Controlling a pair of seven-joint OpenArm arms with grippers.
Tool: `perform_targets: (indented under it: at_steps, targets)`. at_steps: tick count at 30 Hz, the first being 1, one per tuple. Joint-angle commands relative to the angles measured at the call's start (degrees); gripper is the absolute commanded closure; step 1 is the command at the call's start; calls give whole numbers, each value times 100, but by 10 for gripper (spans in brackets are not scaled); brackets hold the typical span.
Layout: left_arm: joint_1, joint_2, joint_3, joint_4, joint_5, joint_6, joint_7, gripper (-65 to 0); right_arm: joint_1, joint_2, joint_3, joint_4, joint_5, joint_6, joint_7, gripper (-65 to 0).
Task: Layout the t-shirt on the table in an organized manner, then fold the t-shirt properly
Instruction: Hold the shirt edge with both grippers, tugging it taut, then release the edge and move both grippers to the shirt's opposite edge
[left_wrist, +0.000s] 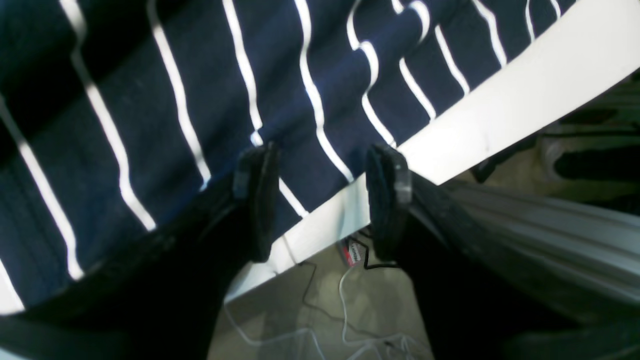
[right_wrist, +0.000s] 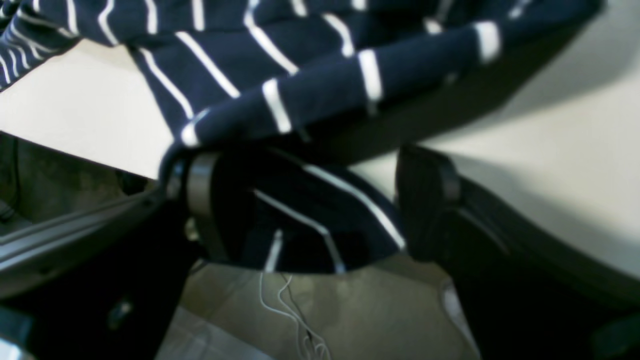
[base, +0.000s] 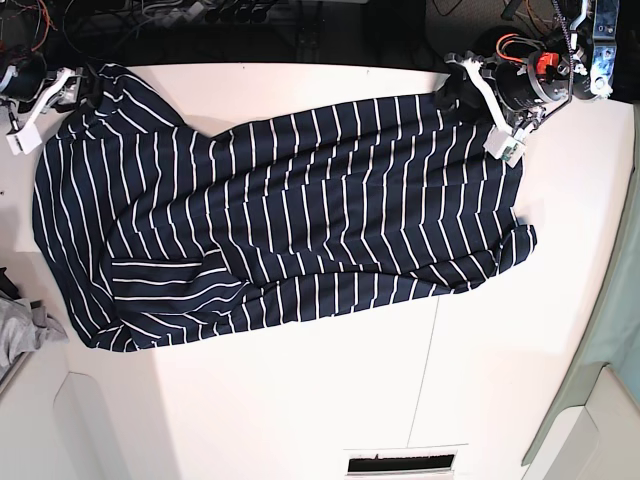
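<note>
The white table (base: 300, 400) carries the t-shirt (base: 290, 230), long axis running claw to claw. The right claw (right_wrist: 310, 200) is spread with cloth draped between; the left claw (left_wrist: 320, 200) gapes, straddling the hem, gripping nothing.

t-shirt (base: 290, 220) spread across table (base: 300, 400) | arms at its far corners
</note>
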Motion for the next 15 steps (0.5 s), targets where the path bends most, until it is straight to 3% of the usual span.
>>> perform_targets:
  at_steps: [1,3,4,7,12,15]
  targets:
    - [-26,-61,-28,13,-61,-20,-72,-312,-17,72,-63,31,-68,13,-81,-443]
    - [-61,-61,-28,-107,-55,-20,-90,-312,-2,72,-92,37,-63,15,-72,-402]
    - [-101,-63,-28,-181,-35,-20,-90,-312,11,74,-92,44,-66,13,-55,-342]
    - [-245,-63,-28,-402,133,-20,-90,-312,26,76,-81,146,-63,13,-55,-13]
    - [-424,-68,-28,-619,221,-20,-81,-312,-15,94,175,702,103,26,-763,0]
    - [-422,-66,-28,-619,221,-20,-46,-312,-155,111,525,1246,267,94,-909,0]
